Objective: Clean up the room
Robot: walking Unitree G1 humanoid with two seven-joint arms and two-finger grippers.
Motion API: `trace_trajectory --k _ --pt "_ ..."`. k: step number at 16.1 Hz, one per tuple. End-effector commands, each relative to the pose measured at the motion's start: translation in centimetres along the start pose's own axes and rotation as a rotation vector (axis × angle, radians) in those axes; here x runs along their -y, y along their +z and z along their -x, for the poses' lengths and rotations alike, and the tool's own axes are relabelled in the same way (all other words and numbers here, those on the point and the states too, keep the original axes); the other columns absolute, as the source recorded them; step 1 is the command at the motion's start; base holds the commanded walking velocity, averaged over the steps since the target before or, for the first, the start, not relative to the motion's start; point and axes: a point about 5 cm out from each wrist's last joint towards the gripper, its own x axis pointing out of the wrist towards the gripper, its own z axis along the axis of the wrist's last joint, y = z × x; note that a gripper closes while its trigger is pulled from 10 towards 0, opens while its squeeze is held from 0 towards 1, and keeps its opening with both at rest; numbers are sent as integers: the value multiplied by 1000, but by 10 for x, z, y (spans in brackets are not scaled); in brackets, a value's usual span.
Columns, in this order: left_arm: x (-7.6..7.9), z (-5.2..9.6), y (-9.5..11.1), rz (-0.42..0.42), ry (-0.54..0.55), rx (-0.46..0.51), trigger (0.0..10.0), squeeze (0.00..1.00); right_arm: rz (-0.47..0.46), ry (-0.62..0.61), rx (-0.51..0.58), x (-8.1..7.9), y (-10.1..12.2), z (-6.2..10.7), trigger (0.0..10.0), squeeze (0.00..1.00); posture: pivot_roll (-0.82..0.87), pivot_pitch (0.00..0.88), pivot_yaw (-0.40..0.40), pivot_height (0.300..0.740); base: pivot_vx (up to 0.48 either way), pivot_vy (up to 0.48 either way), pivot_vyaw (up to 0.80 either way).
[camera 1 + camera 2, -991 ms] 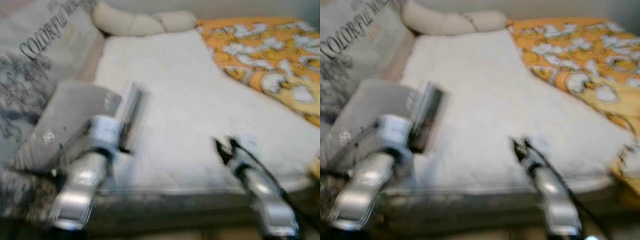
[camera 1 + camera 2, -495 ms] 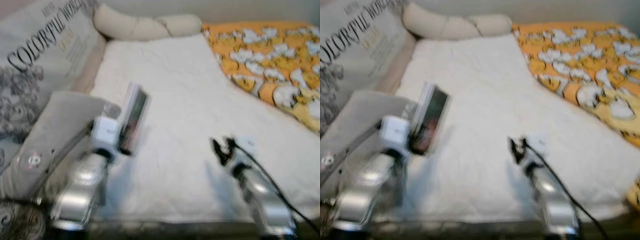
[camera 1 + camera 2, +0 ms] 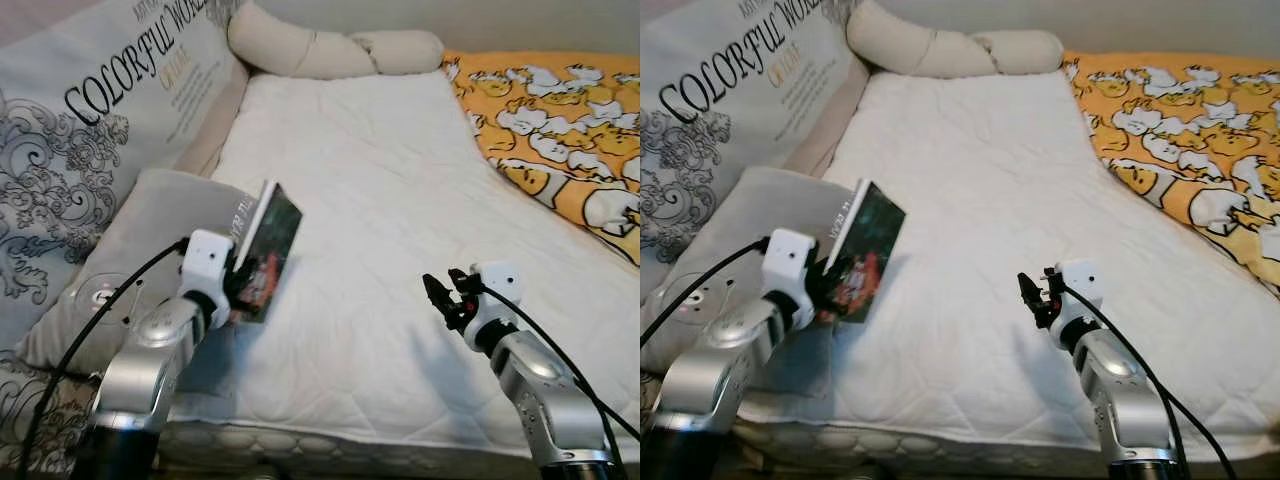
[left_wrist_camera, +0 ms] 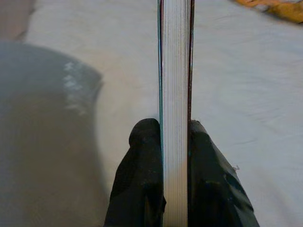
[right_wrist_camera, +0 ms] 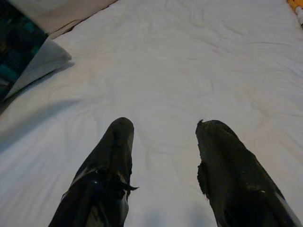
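Already the left gripper point(image 4: 175, 142) pinched a book point(image 3: 268, 250) by its lower edge, long axis tilted upward above the white mattress point(image 3: 400, 250), beside the grey pillow point(image 3: 150, 230). The right gripper point(image 5: 163, 142) hovered empty, fingers apart, well apart from the book.

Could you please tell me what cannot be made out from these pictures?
- Book title: cover print too small in the eye views; the left wrist view is edge-on between the left gripper fingers.
- Small print above the large pillow lettering: cut off by the top edge.
- Floor beside the bed: below the frame.
- Right gripper: open, holding nothing.
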Motion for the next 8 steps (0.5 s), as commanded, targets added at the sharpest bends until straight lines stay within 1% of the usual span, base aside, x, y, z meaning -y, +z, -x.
trace_trajectory --k 1,2,3,4,5,6,8 --pt "4 -10 16 18 -65 36 10000 0 9 14 8 7 9 1 10000 0 42 0 49 740 0 0 0" --pt "5 -13 17 19 -74 38 10000 0 13 24 7 8 10 1 10000 0 40 0 49 740 0 0 0" --pt "5 -19 19 41 -88 30 10000 0 21 54 0 8 13 2 10000 0 37 0 49 740 0 0 0" --pt "8 -32 22 117 -130 1 10000 0 34 122 -22 7 16 3 10000 0 33 0 48 740 0 0 0" --pt "9 -37 22 145 -148 -9 10000 0 27 148 -39 6 16 3 10000 0 31 0 48 740 0 0 0" --pt "12 -46 23 212 -176 -37 10000 0 21 192 -72 5 17 4 10000 0 24 0 48 740 0 0 0" --pt "11 -58 20 355 -175 -71 10000 0 36 263 -116 3 18 8 10000 0 8 0 52 740 0 0 0"
